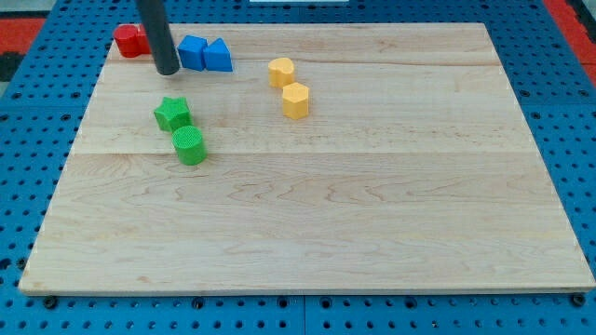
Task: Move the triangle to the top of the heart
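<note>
On the wooden board (307,205), my tip (167,71) sits just left of the blue cube (192,52).

My board (372,214) is pale wood — on it, near the view's top left, sit two red blocks (130,41), a blue cube (191,51) touching a blue triangle (218,57), two yellow blocks (281,72) (295,100), a green star (172,113) and a green cylinder (189,146) — my tip (167,70) rests beside the cube.
</note>
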